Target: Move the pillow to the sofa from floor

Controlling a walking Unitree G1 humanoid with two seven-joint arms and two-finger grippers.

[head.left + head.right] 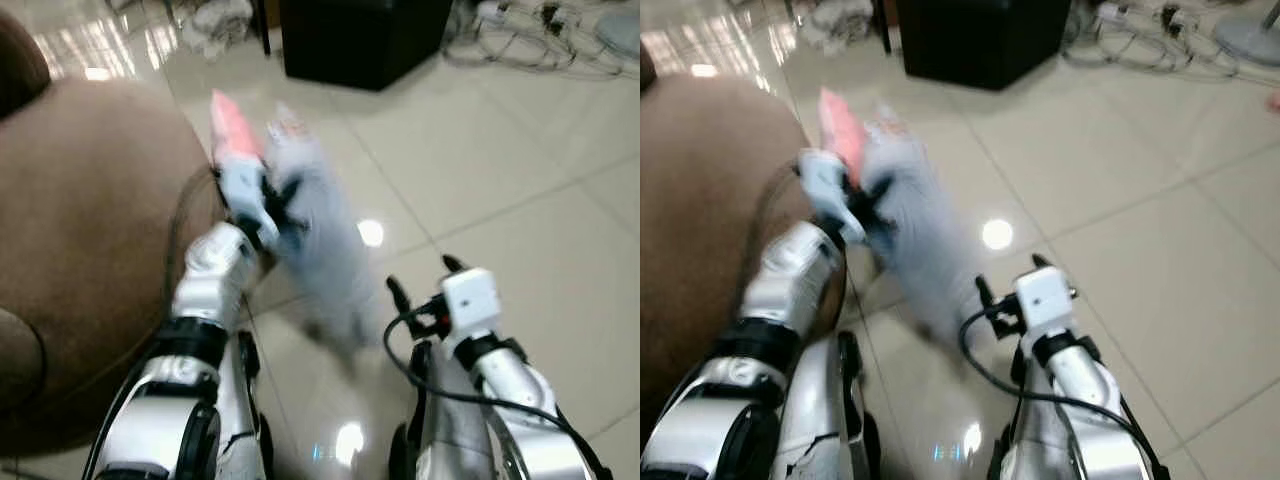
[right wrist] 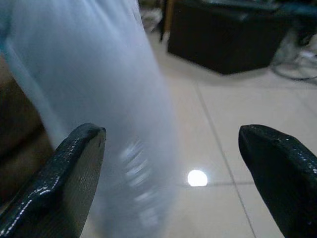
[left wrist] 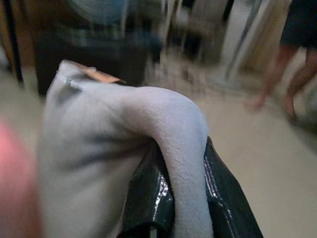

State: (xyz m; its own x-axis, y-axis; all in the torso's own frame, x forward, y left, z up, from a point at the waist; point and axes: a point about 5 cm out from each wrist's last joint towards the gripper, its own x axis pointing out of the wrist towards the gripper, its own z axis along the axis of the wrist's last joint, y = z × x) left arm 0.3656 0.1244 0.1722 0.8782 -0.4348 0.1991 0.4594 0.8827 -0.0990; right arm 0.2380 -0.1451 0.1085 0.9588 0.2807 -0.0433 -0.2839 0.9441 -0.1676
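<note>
Pillow off the floor, mid-carry toward the sofa.

Nearest, the right claw (image 1: 422, 283) hangs with fingers apart, holding nothing. Beyond it the left claw (image 1: 268, 212) is clamped on the grey pillow (image 1: 325, 260), dangling just beside the brown sofa (image 1: 90, 230) at left. Next, I judge, comes a leftward swing over the seat, then release.

Probably a home living room: brown sofa (image 1: 90, 230), glossy tiled floor (image 1: 480, 170), tangled cables (image 1: 520, 40).
</note>
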